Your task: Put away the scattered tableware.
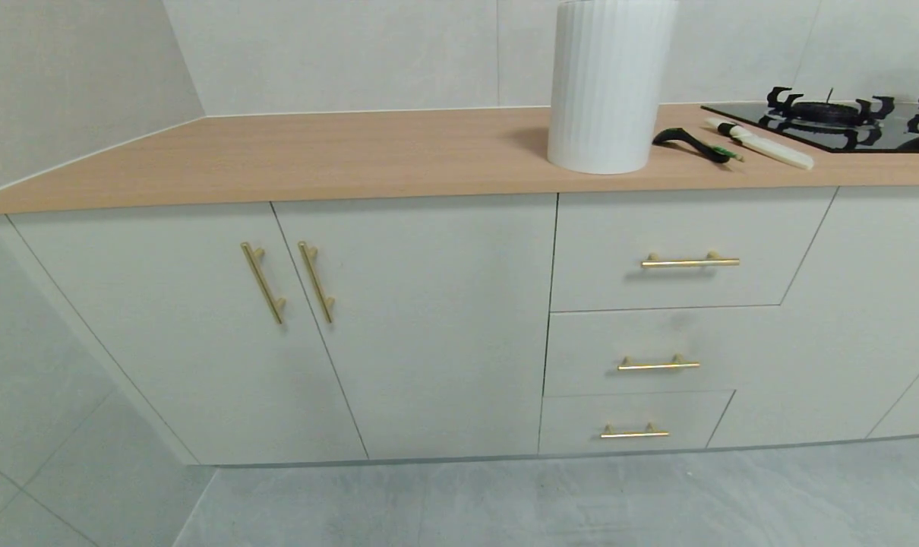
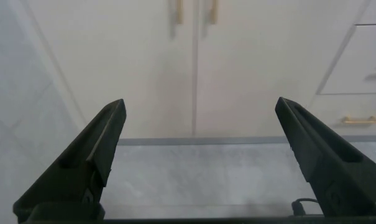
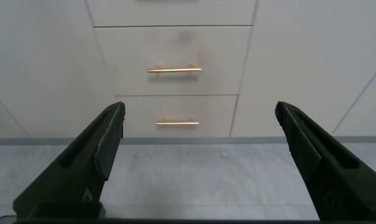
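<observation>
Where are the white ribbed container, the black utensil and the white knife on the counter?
white ribbed container [image 1: 608, 91], head view, middle of its ribbed wall.
black utensil [image 1: 691, 141], head view, its curved handle.
white knife [image 1: 775, 149], head view, its long pale part.

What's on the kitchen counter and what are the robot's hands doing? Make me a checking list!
surface: wooden countertop, flat, along a tiled wall.
job's things: black peeler and white knife lie side by side between the white ribbed container and the hob.
clutter: nothing seen.
grippers: left gripper open, holding nothing, low before the cabinet doors; right gripper open, holding nothing, low before the drawers.
cables: thin dark loop by the left gripper's base, maybe a cable.
surroundings: doors and three drawers all shut, gold handles; grey floor.
</observation>
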